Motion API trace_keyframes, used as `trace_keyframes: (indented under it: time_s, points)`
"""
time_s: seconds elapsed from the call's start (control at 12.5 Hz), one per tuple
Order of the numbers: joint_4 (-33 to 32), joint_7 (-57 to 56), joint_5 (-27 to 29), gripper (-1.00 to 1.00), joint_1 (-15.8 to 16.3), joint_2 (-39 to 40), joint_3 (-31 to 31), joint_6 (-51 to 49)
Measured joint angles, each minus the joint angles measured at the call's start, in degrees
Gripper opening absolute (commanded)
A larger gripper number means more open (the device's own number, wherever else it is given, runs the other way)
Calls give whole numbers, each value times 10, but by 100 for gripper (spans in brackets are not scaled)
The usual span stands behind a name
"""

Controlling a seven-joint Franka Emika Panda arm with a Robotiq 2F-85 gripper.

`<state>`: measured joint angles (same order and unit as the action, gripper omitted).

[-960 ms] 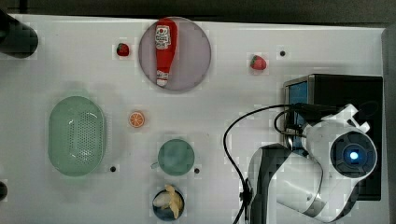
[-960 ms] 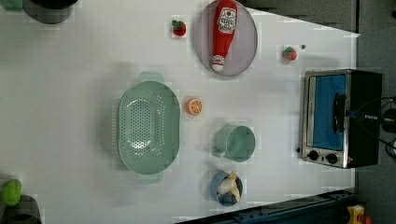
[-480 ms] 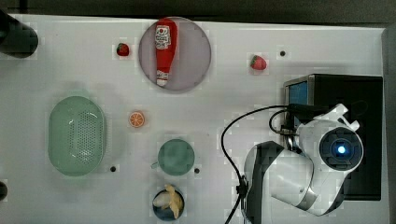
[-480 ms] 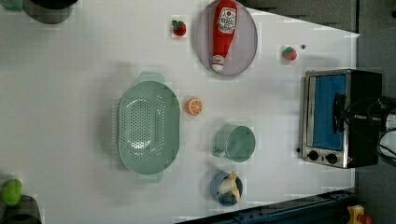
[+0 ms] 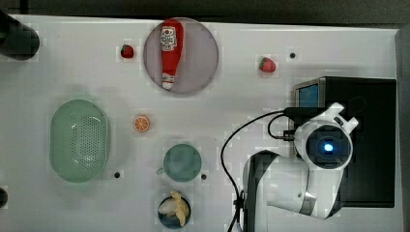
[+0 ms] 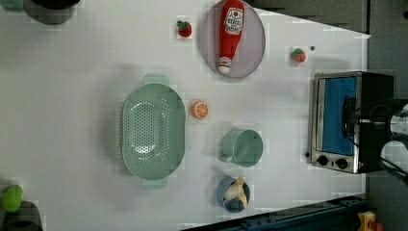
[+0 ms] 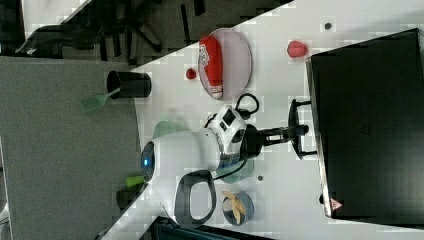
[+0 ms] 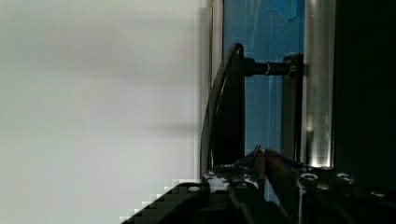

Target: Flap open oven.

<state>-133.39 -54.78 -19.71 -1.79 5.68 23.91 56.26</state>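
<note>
Pinching oven (image 6: 344, 120) bar handle (image 7: 296, 128), apparently; fingers (image 8: 273, 168) nearly together; door shut.

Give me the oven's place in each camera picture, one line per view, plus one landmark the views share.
Top view: the oven sits at the right edge, partly under the arm.
Left view: oven at the right, blue door facing the mug.
Right view: oven is the black box at the right.
Wrist view: blue door and bar handle close up.
Shared landmark: the ketchup bottle on its plate.
</note>
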Motion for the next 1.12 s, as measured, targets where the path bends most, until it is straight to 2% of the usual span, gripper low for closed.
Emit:
trace_keyframes:
  time_s: [0.32, 0.56, 1.12]
  points:
    - [-18, 92, -72, -65, 3, 0, -43, -1]
    - [-17, 162, -152, -65, 14, 23, -79, -16]
    - [-3, 405, -305, -65, 62, 159, -141, -41]
